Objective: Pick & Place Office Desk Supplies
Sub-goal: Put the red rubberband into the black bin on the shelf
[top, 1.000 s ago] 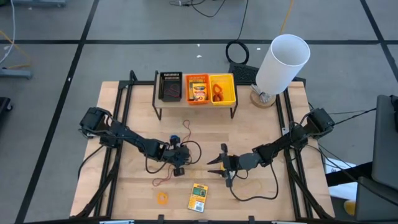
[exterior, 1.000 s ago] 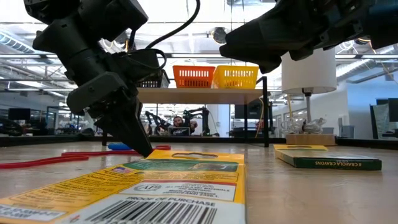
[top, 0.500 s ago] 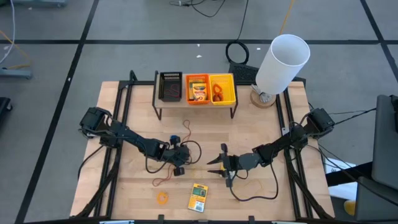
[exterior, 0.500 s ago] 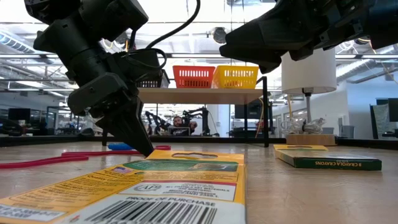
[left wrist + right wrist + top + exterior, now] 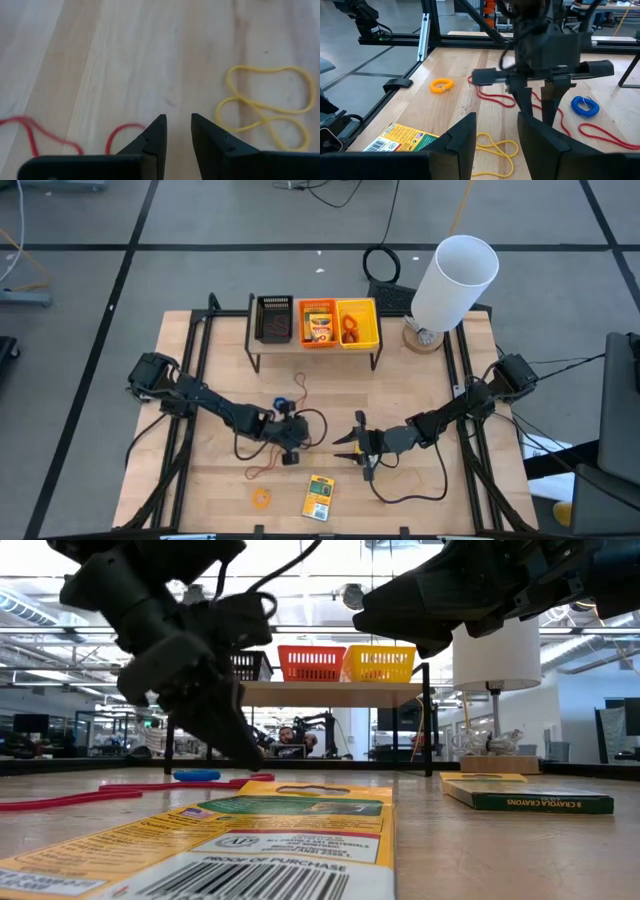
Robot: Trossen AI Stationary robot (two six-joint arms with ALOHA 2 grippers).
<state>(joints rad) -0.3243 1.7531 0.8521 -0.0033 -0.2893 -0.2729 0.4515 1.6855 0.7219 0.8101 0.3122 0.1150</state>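
Apparently empty, the left gripper [image 5: 176,131] hangs with jaws narrowly parted between red band [image 5: 30,132] and yellow band [image 5: 265,107] — descending here risks missing both; right gripper [image 5: 496,131] waits, half-open.

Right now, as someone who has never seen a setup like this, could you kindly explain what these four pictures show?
They show one moment from four cameras. One looks straight down on a wooden table with two dark robot arms. One sits at table height. The other two ride on the arms' wrists, looking past each arm's two-fingered tool.

The left tool and the right tool face each other near the table's middle. Both have their fingers slightly apart and hold nothing.

On the table lie a yellow crayon pack, a red rubber band, a yellow rubber band, a blue one and an orange one. At the back, a raised shelf holds a black bin, an orange bin and a yellow bin. A big white cylinder stands to their right.
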